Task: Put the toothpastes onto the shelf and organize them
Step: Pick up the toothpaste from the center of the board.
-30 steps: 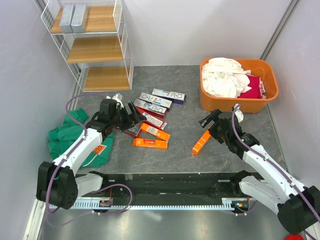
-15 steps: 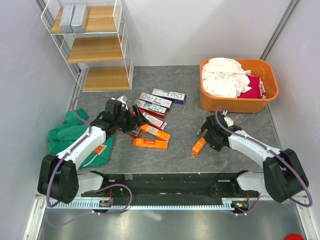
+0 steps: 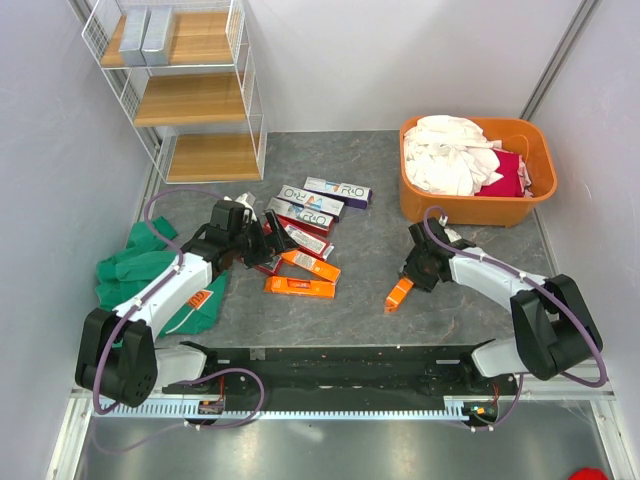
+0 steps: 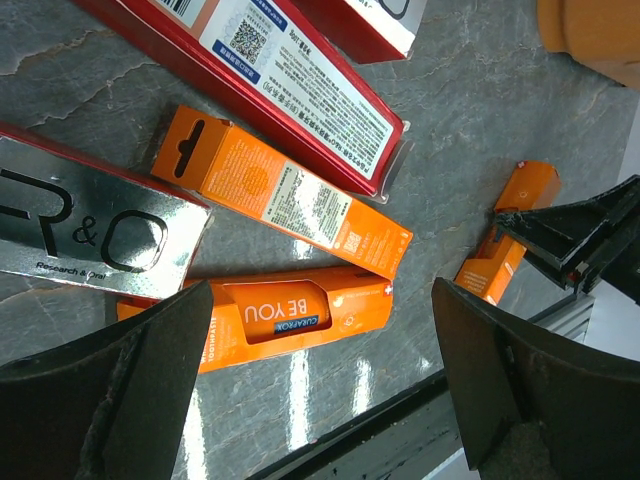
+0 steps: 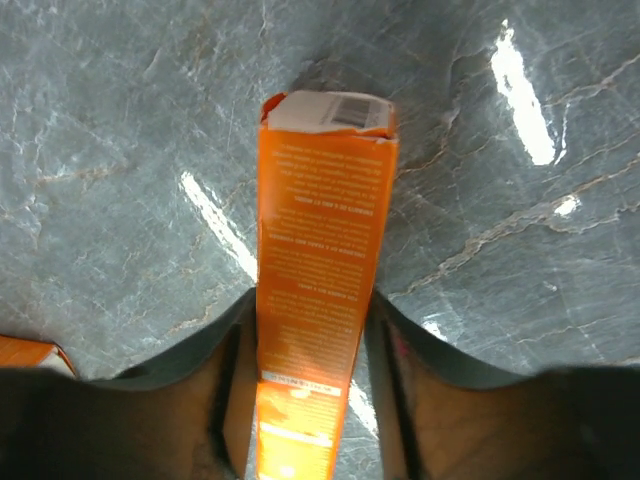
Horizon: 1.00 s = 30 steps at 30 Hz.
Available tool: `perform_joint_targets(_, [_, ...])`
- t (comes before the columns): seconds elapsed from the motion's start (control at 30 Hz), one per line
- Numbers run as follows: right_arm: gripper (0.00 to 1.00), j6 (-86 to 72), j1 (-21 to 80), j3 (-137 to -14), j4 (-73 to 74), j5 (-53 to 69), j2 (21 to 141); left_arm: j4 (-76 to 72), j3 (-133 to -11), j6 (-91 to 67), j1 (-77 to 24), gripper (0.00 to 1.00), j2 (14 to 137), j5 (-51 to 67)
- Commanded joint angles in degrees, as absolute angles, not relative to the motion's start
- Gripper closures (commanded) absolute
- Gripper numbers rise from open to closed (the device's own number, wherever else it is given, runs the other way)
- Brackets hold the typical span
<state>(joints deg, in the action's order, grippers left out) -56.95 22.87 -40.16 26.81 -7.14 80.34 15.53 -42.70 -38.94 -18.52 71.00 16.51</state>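
Picking step in hand, judging by the right gripper (image 5: 312, 300): closed from both sides on the long faces of a lone bright orange slim cardboard toothpaste carton (image 5: 325, 180), fingers (image 5: 225, 385) touching it; lying toward the near edge of the grey marbled table (image 3: 370, 215), right of centre, well apart from the rest, apparently not yet raised off the surface. Next, probably, a clean lift without letting the slim box twist in the grip; then a long carry to the tall white wire-frame shelf with three light wooden boards (image 3: 190, 100) at the far left corner, perhaps a stretch for this arm; finally laying it flat and squared, beside the two silver-grey cartons (image 3: 145, 35) on the top board or on a bare lower one. Left gripper (image 4: 320, 300): spread wide, holding nothing, poised just above the heap of orange, red and silver cartons (image 4: 290, 200) left of the middle.
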Motion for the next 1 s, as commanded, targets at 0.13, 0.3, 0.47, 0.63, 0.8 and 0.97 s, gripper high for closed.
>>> perform_joint_targets(0.13, [0.77, -55.72, 22.85, -39.64, 26.54, -6.94, 77.62, 15.47, -42.89, -36.47, -19.07, 0.02, 70.32, 15.56])
perform_joint_targets(0.3, [0.88, -55.11, 22.85, -40.25, 27.07, -7.38, 74.80, 15.73, -43.50, -36.74, -19.16, 0.02, 69.00, 16.08])
perform_joint_targets(0.47, [0.90, -54.14, 22.76, -41.57, 27.77, -9.05, 69.35, 15.56, -44.21, -37.70, -19.34, 0.02, 67.50, 17.14])
perform_joint_targets(0.63, [0.89, -53.61, 22.76, -43.15, 27.86, -12.47, 62.25, 13.28, -45.09, -39.81, -19.42, 0.02, 66.97, 21.43])
perform_joint_targets(0.8, [0.85, -52.82, 22.76, -44.38, 27.51, -14.32, 56.44, 8.71, -44.91, -42.89, -21.09, 0.02, 67.32, 25.14])
perform_joint_targets(0.97, [0.84, -51.68, 22.76, -44.39, 24.53, -14.85, 50.11, 2.30, -44.48, -47.19, -24.68, 0.02, 67.76, 26.10])
